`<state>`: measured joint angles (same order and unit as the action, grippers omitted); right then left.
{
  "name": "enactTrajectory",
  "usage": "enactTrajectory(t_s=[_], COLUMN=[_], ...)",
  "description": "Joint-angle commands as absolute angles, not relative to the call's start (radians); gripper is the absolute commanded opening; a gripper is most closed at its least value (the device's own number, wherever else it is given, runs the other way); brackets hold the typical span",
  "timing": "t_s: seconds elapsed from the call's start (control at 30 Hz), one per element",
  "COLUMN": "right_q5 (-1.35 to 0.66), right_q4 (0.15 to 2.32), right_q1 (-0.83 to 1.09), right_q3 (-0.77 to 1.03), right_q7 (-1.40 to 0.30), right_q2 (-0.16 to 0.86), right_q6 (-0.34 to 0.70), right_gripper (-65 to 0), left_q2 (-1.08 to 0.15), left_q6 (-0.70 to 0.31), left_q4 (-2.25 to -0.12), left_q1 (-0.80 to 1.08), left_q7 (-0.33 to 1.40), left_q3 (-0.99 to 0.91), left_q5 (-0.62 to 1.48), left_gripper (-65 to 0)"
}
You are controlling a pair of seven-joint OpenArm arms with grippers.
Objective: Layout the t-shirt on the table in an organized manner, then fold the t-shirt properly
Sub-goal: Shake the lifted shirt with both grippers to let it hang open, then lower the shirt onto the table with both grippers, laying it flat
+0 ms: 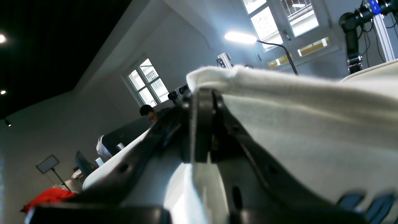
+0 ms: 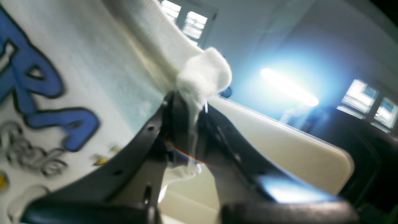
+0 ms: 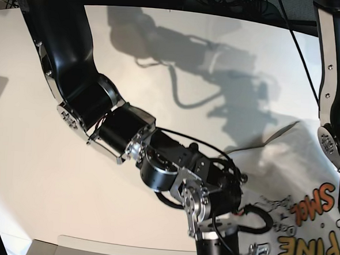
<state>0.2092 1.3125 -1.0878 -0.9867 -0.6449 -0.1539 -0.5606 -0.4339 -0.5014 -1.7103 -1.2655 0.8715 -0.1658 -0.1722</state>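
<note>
While both arms reach over the off-white desk (image 3: 52, 172), each set of jaws is closed on cloth of the t-shirt (image 3: 302, 228). Left wrist view: left gripper (image 1: 202, 102) has its black fingers (image 1: 199, 124) pressed together w/ a white hem fold of the shirt pinched at the tips; the fabric runs off to the right as a taut, slightly sagging band. Right wrist view: right gripper (image 2: 186, 102) is clamped on a bunched white tuft of the shirt, which bulges above the fingertips; the ribbed edge climbs up-left from the pinch, and blue outlined bubble letters of the print show on the cloth at left. Base view: the shirt hangs in the air at the lower right of the view, print side showing, w/ orange and yellow letters and small stars visible; one cloth corner lifts to a point toward the centre. Right arm (image 3: 101, 112) stretches across the middle, its wrist at the shirt's near edge; left arm (image 3: 337, 86) comes down at the far right edge, its gripper out of frame in that view. Arm shadows fall across the desk's upper part.
</note>
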Motion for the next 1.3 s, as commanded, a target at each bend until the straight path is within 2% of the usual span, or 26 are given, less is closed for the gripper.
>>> enactTrajectory(t_s=[0.0, 0.27, 0.33, 0.5, 0.67, 0.8, 0.87, 0.97, 1.07, 1.27], right_q5=[0.234, 0.232, 0.232, 0.232, 0.248, 0.387, 0.476, 0.562, 0.656, 0.700], right_q4=[1.337, 1.471, 1.497, 1.593, 1.748, 1.905, 2.002, 2.055, 2.057, 2.055], right_q1=[-1.099, -0.868, -0.806, -0.602, -0.360, -0.157, -0.067, 0.012, 0.076, 0.116], right_q3=[-0.975, -0.998, -1.030, -1.079, -1.075, -1.076, -1.076, -1.035, -1.001, -0.989], right_q7=[-0.634, -0.634, -0.634, -0.636, -0.644, -0.645, -0.645, -0.636, -0.636, -0.636], right_q2=[-0.157, -0.157, -0.157, -0.157, -0.157, -0.157, -0.093, -0.010, 0.019, 0.097], right_q6=[-0.585, -0.581, -0.581, -0.581, -0.582, -0.584, -0.585, -0.590, -0.590, -0.590], right_gripper=[-65.0, -65.0, -65.0, -65.0, -65.0, -65.0, -65.0, -65.0, -65.0, -65.0], left_q2=[-0.443, -0.433, -0.398, -0.237, -0.061, 0.076, 0.150, 0.157, 0.157, 0.157], left_q6=[-0.481, -0.481, -0.481, -0.481, -0.481, -0.420, -0.372, -0.340, -0.302, -0.200], left_q4=[-1.713, -1.620, -1.586, -1.500, -1.403, -1.319, -1.260, -1.213, -1.213, -1.211], left_q1=[-1.303, -1.303, -1.303, -1.287, -1.167, -1.059, -1.020, -0.964, -0.926, -0.918], left_q7=[0.846, 0.777, 0.777, 0.777, 0.690, 0.624, 0.587, 0.542, 0.510, 0.503], left_q3=[-0.168, -0.159, -0.157, -0.124, 0.058, 0.231, 0.338, 0.455, 0.591, 0.654], left_q5=[-0.180, -0.156, -0.105, -0.047, -0.045, -0.045, -0.045, -0.039, 0.033, 0.107], left_gripper=[-64.6, -64.6, -64.6, -64.6, -64.6, -64.6, -64.6, -64.6, -64.6, -64.6])
